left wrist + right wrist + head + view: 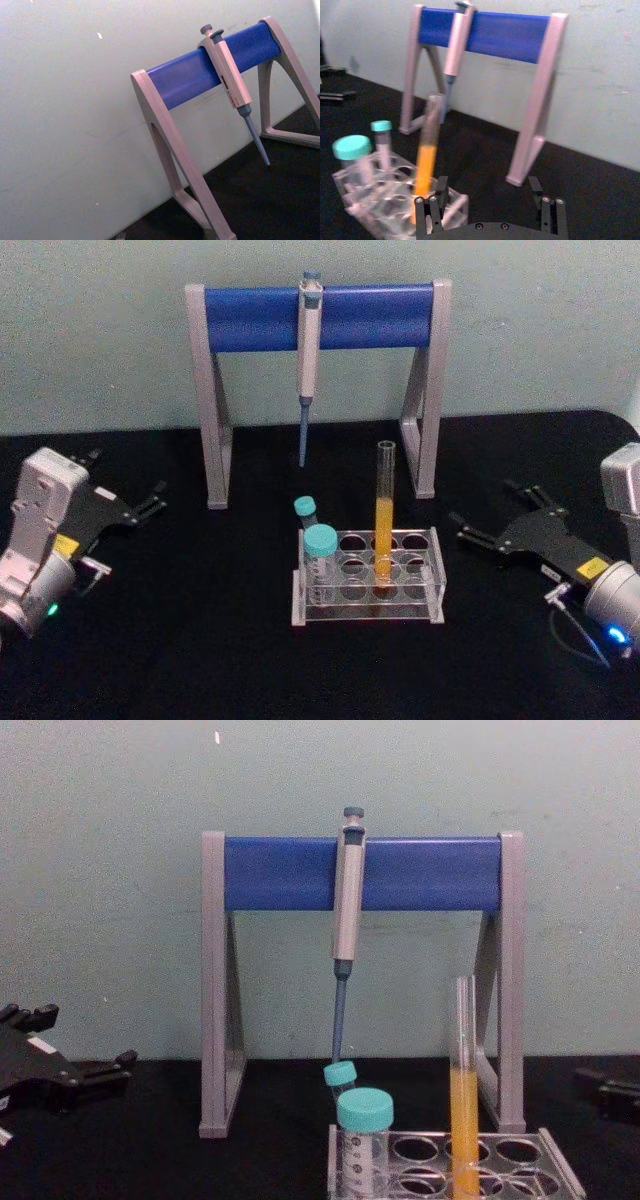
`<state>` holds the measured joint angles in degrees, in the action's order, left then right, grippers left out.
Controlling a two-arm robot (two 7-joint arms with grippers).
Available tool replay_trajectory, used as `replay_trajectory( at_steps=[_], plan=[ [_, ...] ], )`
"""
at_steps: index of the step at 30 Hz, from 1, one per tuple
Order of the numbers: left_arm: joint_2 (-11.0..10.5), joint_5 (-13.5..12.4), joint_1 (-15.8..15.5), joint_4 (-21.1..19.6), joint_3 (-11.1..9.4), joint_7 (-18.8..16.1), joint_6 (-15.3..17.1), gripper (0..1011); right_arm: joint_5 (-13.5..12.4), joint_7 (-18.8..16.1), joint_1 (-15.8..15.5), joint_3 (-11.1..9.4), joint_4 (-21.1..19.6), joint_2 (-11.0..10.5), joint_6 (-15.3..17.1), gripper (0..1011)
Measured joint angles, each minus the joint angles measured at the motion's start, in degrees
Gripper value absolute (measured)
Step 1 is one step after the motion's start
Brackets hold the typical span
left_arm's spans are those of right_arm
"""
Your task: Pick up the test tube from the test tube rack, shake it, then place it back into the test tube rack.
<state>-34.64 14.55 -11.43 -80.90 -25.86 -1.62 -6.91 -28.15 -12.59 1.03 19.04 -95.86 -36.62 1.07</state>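
**A:** While both arms lie low at the edges of the black surface [200, 650], how do the hands stand?

**B:** Nearest on the robot's left, the left hand [130, 478] has its fingers spread apart and holds nothing. It is well apart from everything in the middle. On the other side, the right hand [482, 502] is also spread wide and empty. Its fingers point toward the test tube rack [410, 602] without touching it.

**A:** And the rack itself?

**B:** It sits on the surface between the two hands. It is a low, clear plastic block with rows of round holes in its top plate.

**A:** Where is the test tube?

**B:** The test tube [385, 510] stands upright in the rack, in the third column from the robot's left. Which row it is in, I cannot tell. Orange-yellow liquid fills roughly its lower half, the glass above is clear, and the mouth has no cap.

**A:** Anything else in those holes?

**B:** A wide teal-capped tube [321, 558] stands in the leftmost column. A small teal-capped vial [305, 508] is just behind it, and in the chest view it leans a little.

**A:** Farther back?

**B:** The grey-and-blue pipette stand [250, 318] rises behind the rack with its legs on the surface. A pipette [310, 335] hangs from the blue crossbar, tip down and clear of the surface. Behind that is a pale green wall [100, 340].
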Motion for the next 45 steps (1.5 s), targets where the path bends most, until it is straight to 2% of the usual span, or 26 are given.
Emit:
replay_trajectory(
  at_steps=[6,8,12,21,27,36,45],
  plan=[
    [0.00,0.00,0.00,0.00,0.00,0.00,0.00,1001,-1.89,-2.59,-0.20,-0.02,-1.75,0.39,3.24,1000],
    [0.00,0.00,0.00,0.00,0.00,0.00,0.00,1001,-2.90,-4.15,0.08,0.09,-2.29,0.78,5.19,1000],
    [0.00,0.00,0.00,0.00,0.00,0.00,0.00,1001,-3.42,-5.80,1.00,0.61,-2.46,1.52,7.41,1000],
    [0.00,0.00,0.00,0.00,0.00,0.00,0.00,1001,-4.01,-7.79,4.79,2.47,0.51,4.74,11.92,1000],
    [0.00,0.00,0.00,0.00,0.00,0.00,0.00,1001,-3.28,-8.55,8.54,4.07,4.43,7.13,12.47,1000],
    [0.00,0.00,0.00,0.00,0.00,0.00,0.00,1001,-1.70,-8.69,12.41,5.51,9.09,10.08,12.48,1000],
    [0.00,0.00,0.00,0.00,0.00,0.00,0.00,1001,-1.08,-8.97,14.09,5.87,11.47,11.67,12.35,1000]
  ],
)
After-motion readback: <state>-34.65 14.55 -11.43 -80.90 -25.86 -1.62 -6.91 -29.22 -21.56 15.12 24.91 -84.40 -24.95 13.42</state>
